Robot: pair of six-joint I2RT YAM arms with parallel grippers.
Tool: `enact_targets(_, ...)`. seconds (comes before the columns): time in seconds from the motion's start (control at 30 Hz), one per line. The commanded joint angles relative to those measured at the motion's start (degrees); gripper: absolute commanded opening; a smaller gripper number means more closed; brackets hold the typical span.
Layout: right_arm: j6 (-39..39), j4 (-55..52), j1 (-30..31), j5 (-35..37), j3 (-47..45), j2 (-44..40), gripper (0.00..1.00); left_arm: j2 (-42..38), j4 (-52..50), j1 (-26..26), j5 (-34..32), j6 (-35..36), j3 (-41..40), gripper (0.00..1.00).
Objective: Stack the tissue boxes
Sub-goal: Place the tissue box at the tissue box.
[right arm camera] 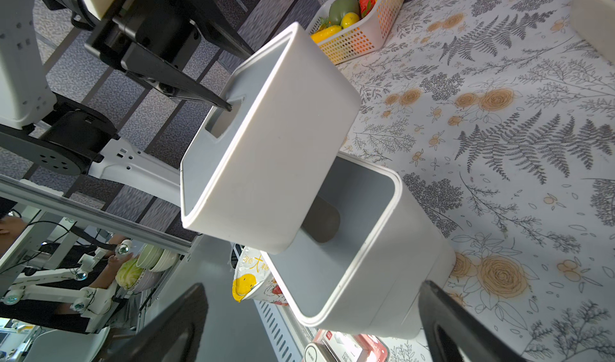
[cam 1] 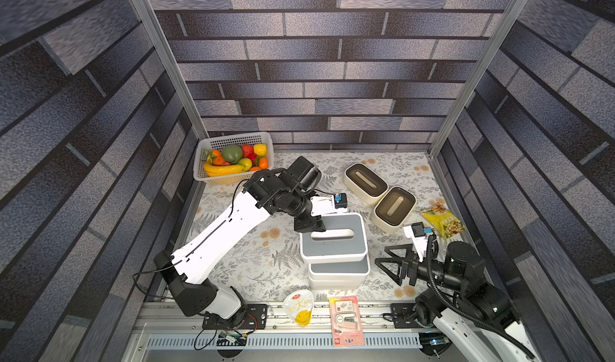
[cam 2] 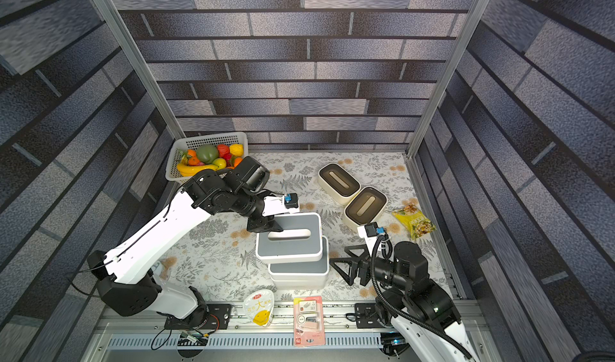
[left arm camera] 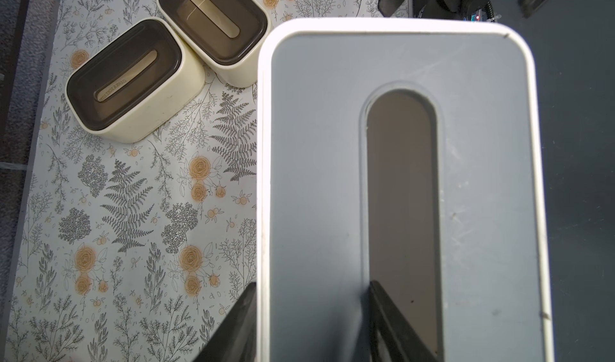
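Left gripper (cam 1: 311, 228) is clamped on the upper grey-lidded box (cam 1: 332, 244), one finger down inside the oval slot and the other outside the long wall on the box's 12 o'clock side. The box hangs over the lower grey-lidded box (cam 1: 339, 272) and is shifted toward 12 o'clock, so a strip of the lower lid shows at 6 o'clock. In the right wrist view the upper box (right arm camera: 276, 137) looks raised off the lower lid (right arm camera: 332, 254); whether the far edges touch, I cannot tell. Right gripper (cam 1: 382, 255) is spread wide and holding nothing, just beside the lower box at its 3 o'clock, fingertips pointing at its wall but apart from it. Two brown-lidded boxes (cam 1: 365, 184) (cam 1: 395, 209) sit touching at an angle at 1 to 2 o'clock of the table, with a narrow lane of cloth between them and the stack. A snack bag (cam 1: 442, 222) lies by the 3 o'clock edge. The fruit basket (cam 1: 233, 141) fills the 11 o'clock corner. A yellow pouch (cam 1: 299, 307) and a pink pack (cam 1: 346, 320) overhang the 6 o'clock rail, close under the stack. The widest bare cloth (cam 1: 266, 260) lies at 9 o'clock of the stack, below the left forearm.
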Motion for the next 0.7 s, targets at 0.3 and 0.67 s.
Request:
enact_targets(0.3,0.8,0.1,0.4,-1.8,-1.5,-1.0,1.00,2.0,1.0,-1.9,2.3,0.9,0.8,0.47)
enact_targets(0.67,0.8,0.3,0.4,-1.6,-1.9,-1.6,1.00,2.4,1.2,-2.7,2.4,0.1,0.5,0.47)
